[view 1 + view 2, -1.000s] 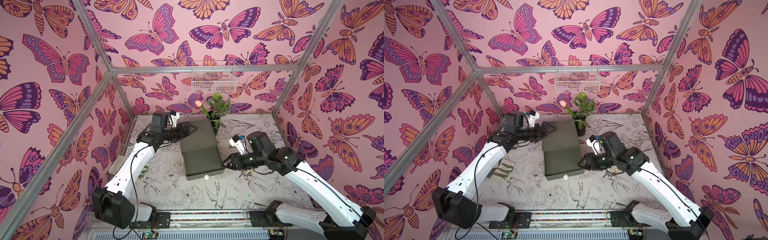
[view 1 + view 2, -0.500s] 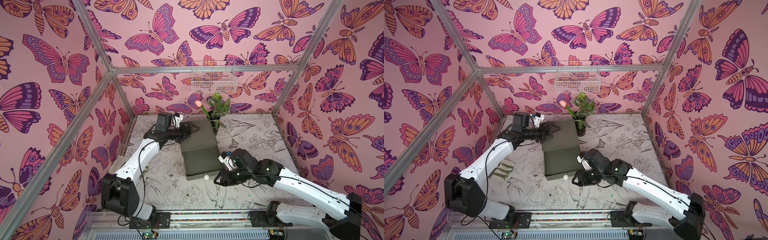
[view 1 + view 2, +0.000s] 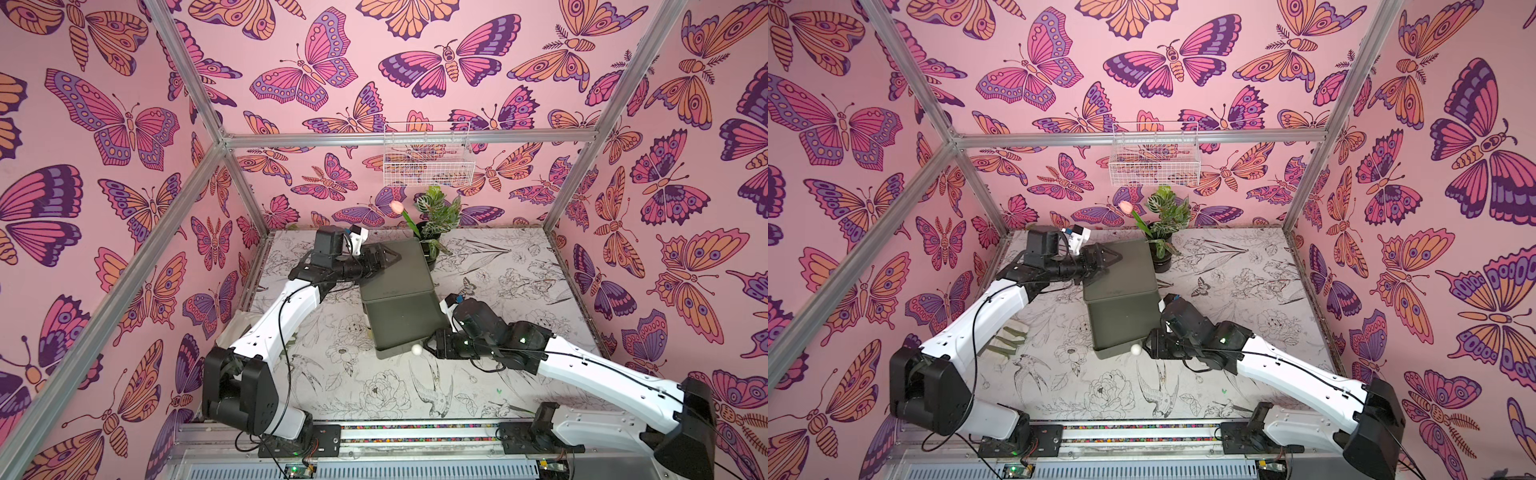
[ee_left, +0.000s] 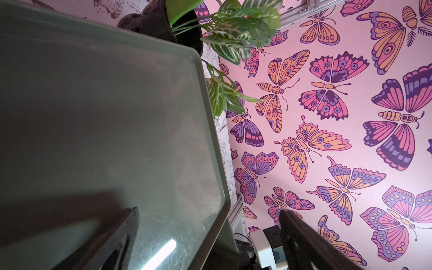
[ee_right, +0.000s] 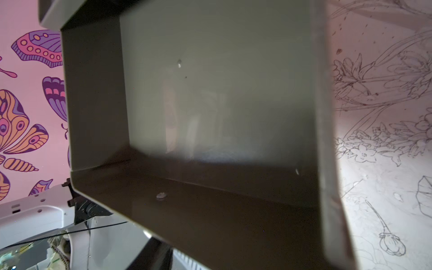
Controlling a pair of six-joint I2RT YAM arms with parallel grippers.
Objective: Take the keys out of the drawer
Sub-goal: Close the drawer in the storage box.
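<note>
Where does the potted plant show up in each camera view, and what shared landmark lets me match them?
Both top views: the potted plant stands at the back, beside the far right corner of the olive cabinet.
Left wrist: the potted plant shows just past a corner of the cabinet top.
Right wrist: not in it.
Shared landmark: the cabinet; the right wrist shows only its open drawer.

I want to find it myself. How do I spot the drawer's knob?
Find the olive-green metal drawer box in the middle of the flower-drawn table. At its near end sits a small round white knob. It is the only white ball; its neighbours are green or black.
</note>
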